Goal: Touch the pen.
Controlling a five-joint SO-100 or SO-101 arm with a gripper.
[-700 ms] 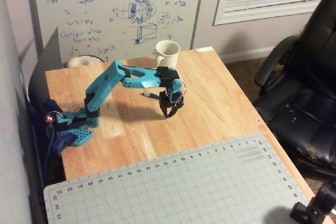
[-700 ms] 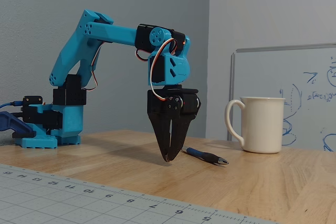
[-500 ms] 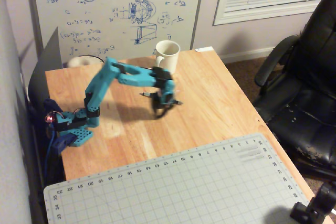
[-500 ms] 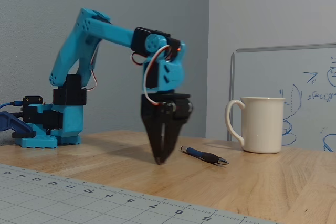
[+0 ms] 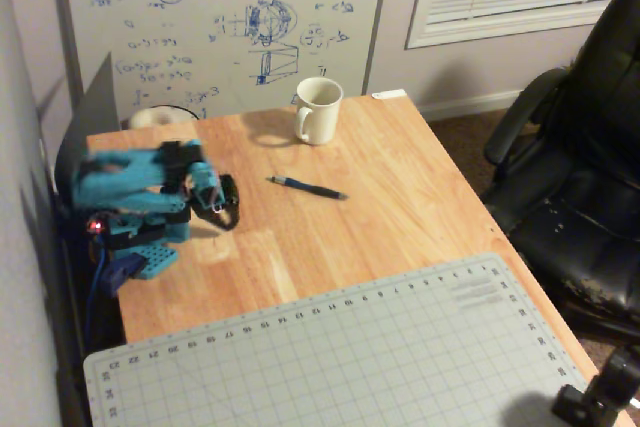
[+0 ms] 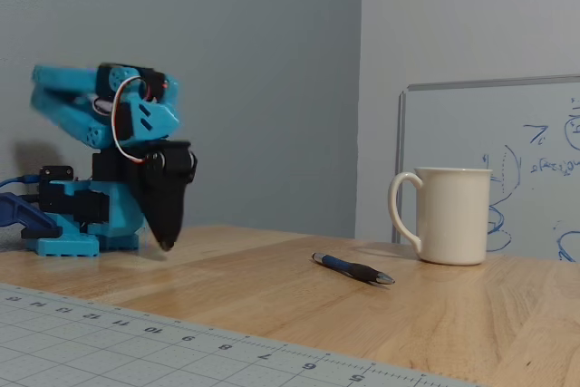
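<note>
The pen (image 5: 307,187) is thin and dark blue-black with a small silvery tip. It lies flat on the wooden table (image 5: 420,197), just in front of the white mug (image 5: 319,110). In the fixed view the pen (image 6: 352,269) lies left of the mug (image 6: 449,216). The blue arm is folded at the table's left side. Its black gripper (image 5: 229,215) points down close to the tabletop, well left of the pen and apart from it. In the fixed view the gripper (image 6: 166,242) has its fingers together and holds nothing.
A grey cutting mat (image 5: 330,357) covers the table's near part. A whiteboard (image 5: 230,17) leans behind the table. A black office chair (image 5: 580,167) stands at the right. A black clamp (image 5: 590,397) sits at the bottom right corner.
</note>
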